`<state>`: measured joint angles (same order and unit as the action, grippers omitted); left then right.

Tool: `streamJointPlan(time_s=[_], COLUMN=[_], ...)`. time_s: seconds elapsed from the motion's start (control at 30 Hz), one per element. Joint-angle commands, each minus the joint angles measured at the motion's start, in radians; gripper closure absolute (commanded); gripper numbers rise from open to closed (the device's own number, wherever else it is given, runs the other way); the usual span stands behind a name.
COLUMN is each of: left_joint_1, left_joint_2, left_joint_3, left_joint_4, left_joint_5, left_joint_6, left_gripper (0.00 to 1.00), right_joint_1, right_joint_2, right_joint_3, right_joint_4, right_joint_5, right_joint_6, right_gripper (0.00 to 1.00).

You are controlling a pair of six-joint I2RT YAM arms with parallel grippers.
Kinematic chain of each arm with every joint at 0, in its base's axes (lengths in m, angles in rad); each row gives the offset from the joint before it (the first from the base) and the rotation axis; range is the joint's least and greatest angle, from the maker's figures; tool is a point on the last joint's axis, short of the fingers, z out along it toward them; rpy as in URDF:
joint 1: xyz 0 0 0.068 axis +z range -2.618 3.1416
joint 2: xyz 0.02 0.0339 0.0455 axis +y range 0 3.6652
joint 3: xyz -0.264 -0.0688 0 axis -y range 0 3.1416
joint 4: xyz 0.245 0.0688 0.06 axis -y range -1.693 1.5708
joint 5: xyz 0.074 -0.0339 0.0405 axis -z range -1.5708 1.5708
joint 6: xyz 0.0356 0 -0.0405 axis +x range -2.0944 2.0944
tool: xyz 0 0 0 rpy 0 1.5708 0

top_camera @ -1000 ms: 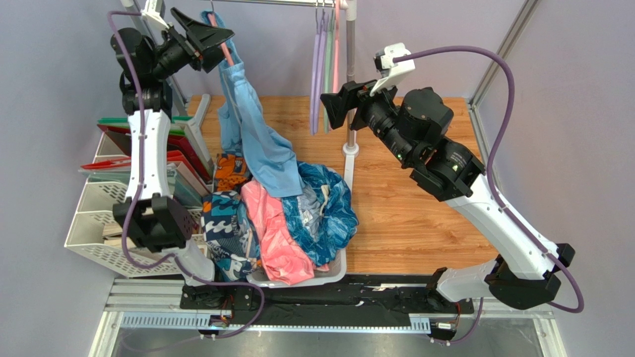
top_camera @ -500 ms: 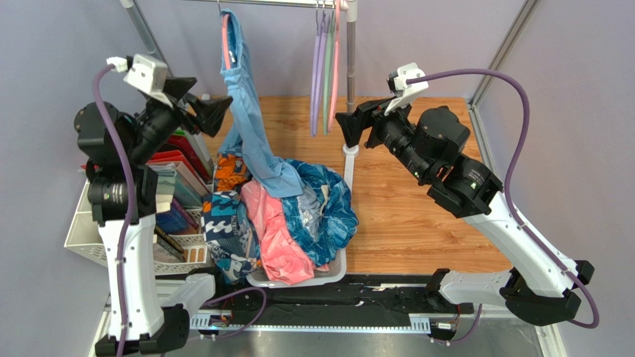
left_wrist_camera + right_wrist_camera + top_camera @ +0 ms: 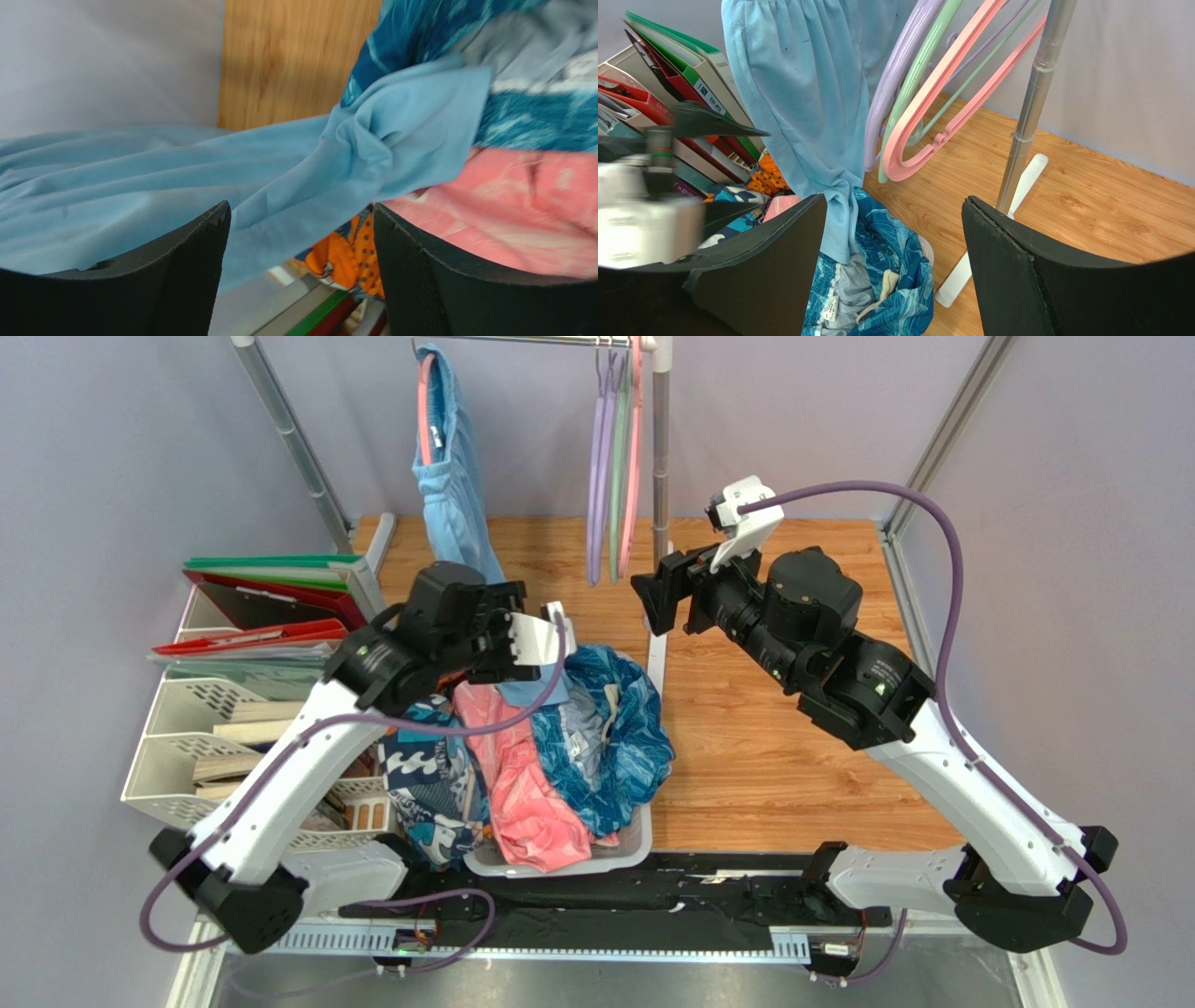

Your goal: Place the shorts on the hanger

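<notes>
The light sky-blue fabric shorts (image 3: pixel 452 469) hang on the thin salmon-pink plastic hanger (image 3: pixel 422 413), whose hook sits on the metal rail, up and well beyond the left hand (image 3: pixel 298 217). The gathered waistband is at the hanger. The legs trail down to the heap of clothes in the white plastic basket (image 3: pixel 634 843).

The left hand hovers over that heap with its two black fingers (image 3: pixel 189 259) spread wide and gripping nothing. In the left wrist view the lower blue fabric of the shorts lies just past the fingertips, across the gap between them. Whether it touches them cannot be told. The pink garment (image 3: pixel 519 791) lies to that hand's right, and the shiny dark teal-and-blue patterned garment (image 3: pixel 617 728) lies beyond it.

The right hand (image 3: pixel 894 203) is raised over the wooden surface (image 3: pixel 765 756), also spread and empty. It points at the rail's upright metal pole (image 3: pixel 1029 119). Ahead of it, a little to its left, hang the purple hangers (image 3: pixel 899 63), a grey-green hanger (image 3: pixel 922 66) and a second pink hanger (image 3: pixel 941 84). The hung shorts are further to its left.
</notes>
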<state>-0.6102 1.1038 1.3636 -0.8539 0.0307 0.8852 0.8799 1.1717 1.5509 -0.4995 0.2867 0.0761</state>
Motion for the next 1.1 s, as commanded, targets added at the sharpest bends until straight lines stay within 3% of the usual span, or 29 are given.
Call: streamJointPlan(time_s=[0.0, 0.3, 0.63, 0.93, 1.07], left_joint_1=[0.010, 0.214, 0.340, 0.441, 0.419], left_joint_2=[0.126, 0.427, 0.525, 0.679, 0.651], left_joint_3=[-0.008, 0.112, 0.140, 0.305, 0.400], left_joint_4=[0.048, 0.205, 0.378, 0.374, 0.244], left_joint_5=[-0.201, -0.331, -0.494, -0.568, -0.434], left_joint_6=[0.201, 0.267, 0.296, 0.288, 0.213], left_gripper=[0.25, 0.41, 0.40, 0.42, 0.41], right_joint_1=[-0.004, -0.012, -0.027, -0.041, -0.042], right_joint_2=[-0.047, -0.070, -0.076, -0.084, -0.084], right_joint_3=[-0.009, -0.012, -0.028, -0.034, -0.038], right_joint_4=[0.007, 0.003, 0.006, 0.006, 0.009], right_joint_5=[0.022, 0.037, 0.031, 0.029, 0.025], right_joint_6=[-0.027, -0.041, -0.038, -0.041, -0.039], right_gripper=[0.25, 0.25, 0.25, 0.25, 0.25])
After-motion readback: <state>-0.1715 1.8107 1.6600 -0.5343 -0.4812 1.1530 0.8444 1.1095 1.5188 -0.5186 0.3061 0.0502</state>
